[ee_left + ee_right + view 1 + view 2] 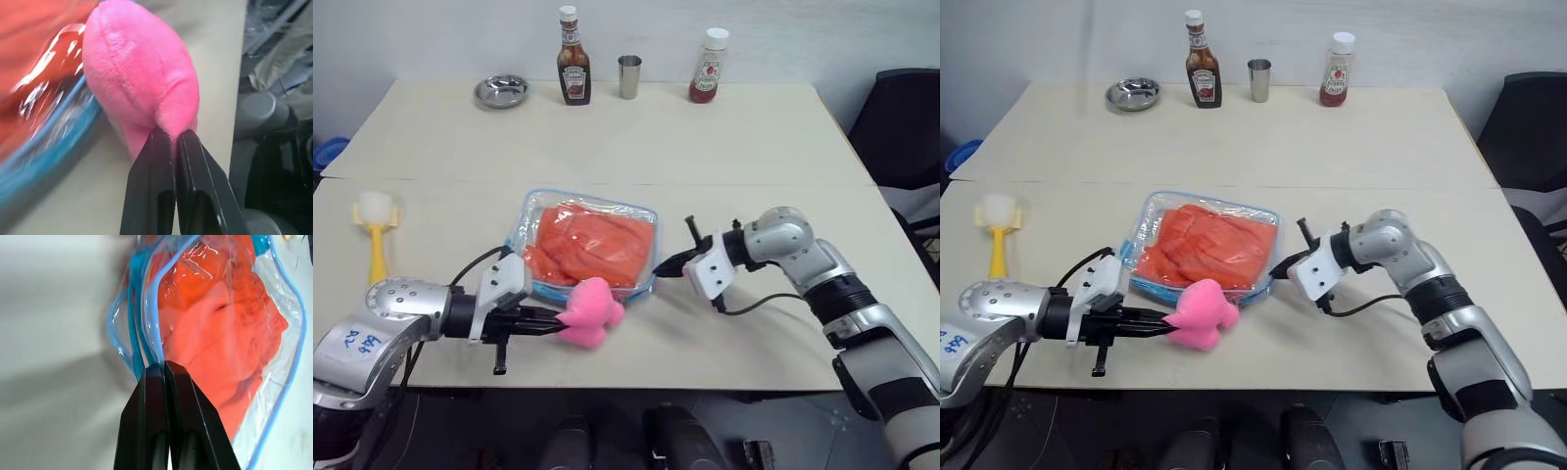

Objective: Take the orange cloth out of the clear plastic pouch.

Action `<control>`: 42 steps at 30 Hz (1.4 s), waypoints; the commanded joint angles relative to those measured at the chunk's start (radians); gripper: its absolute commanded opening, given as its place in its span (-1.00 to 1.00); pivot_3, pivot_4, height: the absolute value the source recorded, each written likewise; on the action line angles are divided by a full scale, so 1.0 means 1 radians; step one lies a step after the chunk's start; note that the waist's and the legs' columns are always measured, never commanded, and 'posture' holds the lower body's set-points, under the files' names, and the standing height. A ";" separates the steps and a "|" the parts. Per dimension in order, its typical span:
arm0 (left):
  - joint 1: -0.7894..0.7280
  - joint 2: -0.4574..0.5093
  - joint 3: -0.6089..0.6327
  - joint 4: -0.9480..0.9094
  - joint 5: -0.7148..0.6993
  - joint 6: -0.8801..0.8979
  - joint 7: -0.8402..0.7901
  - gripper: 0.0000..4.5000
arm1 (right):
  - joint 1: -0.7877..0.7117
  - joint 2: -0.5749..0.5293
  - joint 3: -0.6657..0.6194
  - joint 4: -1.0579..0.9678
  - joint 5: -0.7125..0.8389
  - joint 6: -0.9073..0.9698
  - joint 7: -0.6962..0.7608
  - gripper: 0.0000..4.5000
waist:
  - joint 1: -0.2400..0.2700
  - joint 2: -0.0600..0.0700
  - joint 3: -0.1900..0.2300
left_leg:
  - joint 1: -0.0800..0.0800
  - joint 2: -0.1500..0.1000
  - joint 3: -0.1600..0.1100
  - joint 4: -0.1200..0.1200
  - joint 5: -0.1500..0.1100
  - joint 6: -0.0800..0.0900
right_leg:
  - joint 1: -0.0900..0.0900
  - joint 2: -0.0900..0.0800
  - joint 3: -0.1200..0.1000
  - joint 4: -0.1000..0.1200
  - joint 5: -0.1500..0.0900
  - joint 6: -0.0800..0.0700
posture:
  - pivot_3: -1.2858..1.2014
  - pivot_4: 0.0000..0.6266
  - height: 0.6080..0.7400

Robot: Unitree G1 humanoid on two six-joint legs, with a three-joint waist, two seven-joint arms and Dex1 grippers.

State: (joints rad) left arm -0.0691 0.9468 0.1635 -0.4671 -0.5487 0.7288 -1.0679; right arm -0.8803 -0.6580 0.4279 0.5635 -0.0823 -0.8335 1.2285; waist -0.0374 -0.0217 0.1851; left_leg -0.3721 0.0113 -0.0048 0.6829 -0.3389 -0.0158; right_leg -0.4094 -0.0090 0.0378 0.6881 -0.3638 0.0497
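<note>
Blue handwritten "999" on left arm shell (357, 341). Bottle (573, 70) labels illegible; no other readable text.

Bright orange-red is the orange cloth (592, 245) at frame centre, glowing through the clear plastic pouch (533, 208), see-through with light blue edging. Just below it, a fluffy pink pom-pom (591, 311). The desk (754, 147) is pale cream. Black fingers (151, 196) on the silver-grey left arm, black fingers (168, 421) on the right. Far left, a yellow brush (377, 235) with a white head. Along the top: a silver bowl (501, 90), a dark brown sauce bottle (573, 70), a steel cup (628, 76), a red ketchup bottle (707, 69) with a white cap.
</note>
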 commanded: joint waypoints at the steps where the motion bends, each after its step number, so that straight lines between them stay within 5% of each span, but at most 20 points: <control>1: 0.061 0.013 0.108 -0.013 -0.020 -0.004 0.016 -1.00 | -0.002 -0.046 -0.043 0.010 0.030 -0.046 0.008 -0.99 | 0.000 0.000 0.000 | 0.000 0.000 0.000 0.000 0.000 0.000 | 0.000 0.000 0.000 0.000 0.000 0.000 | 0.03 -0.52 1.00; 13: 0.222 0.070 0.444 0.218 -0.007 -0.034 -0.027 -1.00 | 0.072 -0.178 -0.059 -0.010 0.145 -0.142 0.056 -0.99 | 0.000 0.001 0.000 | 0.000 0.000 0.000 -0.001 -0.001 0.002 | 0.000 0.000 -0.001 -0.001 0.000 0.000 | 0.03 -0.52 1.00; 18: 0.152 0.106 0.424 0.333 0.008 -0.075 -0.025 -1.00 | 0.099 -0.210 -0.055 -0.006 0.169 -0.167 0.080 -0.99 | 0.000 0.001 0.000 | 0.000 0.000 0.000 -0.001 -0.001 0.002 | 0.001 -0.001 -0.001 -0.001 0.000 0.000 | 0.03 -0.52 1.00; 27: 0.125 0.044 0.294 0.249 -0.003 -0.048 0.032 -1.00 | 0.098 -0.186 -0.072 -0.005 0.160 -0.100 0.045 -0.99 | -0.004 0.001 0.001 | 0.000 0.000 0.000 -0.001 -0.001 0.002 | 0.000 -0.001 -0.001 -0.001 0.000 0.000 | 0.03 -0.52 1.00; 31: 0.127 0.039 0.310 0.256 -0.032 -0.015 0.037 -0.57 | 0.160 -0.215 -0.113 -0.073 0.199 -0.004 0.040 -0.60 | -0.004 0.001 0.001 | 0.000 0.000 0.000 -0.002 -0.001 0.002 | 0.000 -0.001 -0.001 -0.001 0.000 0.000 | 0.03 -0.52 1.00; 37: 0.107 0.026 0.392 0.280 -0.084 0.064 0.096 0.25 | 0.345 -0.266 -0.241 -0.345 0.300 0.278 -0.038 0.33 | 0.003 0.001 0.001 | 0.000 0.000 0.000 -0.002 -0.001 0.002 | 0.000 -0.001 -0.001 -0.001 0.000 0.000 | 0.03 -0.52 1.00; 41: 0.040 0.042 0.441 0.266 -0.155 0.133 0.116 0.25 | 0.473 -0.295 -0.330 -0.572 0.399 0.537 -0.096 0.93 | 0.009 0.001 0.001 | 0.000 0.000 -0.001 -0.001 -0.001 0.002 | 0.001 -0.001 -0.002 0.000 0.000 0.000 | 0.03 -0.52 1.00; 42: 0.022 0.053 0.450 0.270 -0.163 0.143 0.117 0.25 | 0.500 -0.301 -0.351 -0.624 0.419 0.594 -0.109 0.93 | 0.009 0.001 0.001 | 0.000 0.000 -0.001 -0.001 -0.001 0.002 | 0.001 -0.001 -0.002 0.000 0.000 0.000 | 0.03 -0.52 1.00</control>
State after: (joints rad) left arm -0.0250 0.9761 0.5713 -0.1829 -0.6771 0.8547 -0.9547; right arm -0.4007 -0.9333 0.1385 0.0422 0.2771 -0.3352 1.1498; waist -0.0283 -0.0206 0.1858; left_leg -0.3719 0.0117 -0.0058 0.6817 -0.3402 -0.0136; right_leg -0.4085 -0.0098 0.0362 0.6875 -0.3640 0.0492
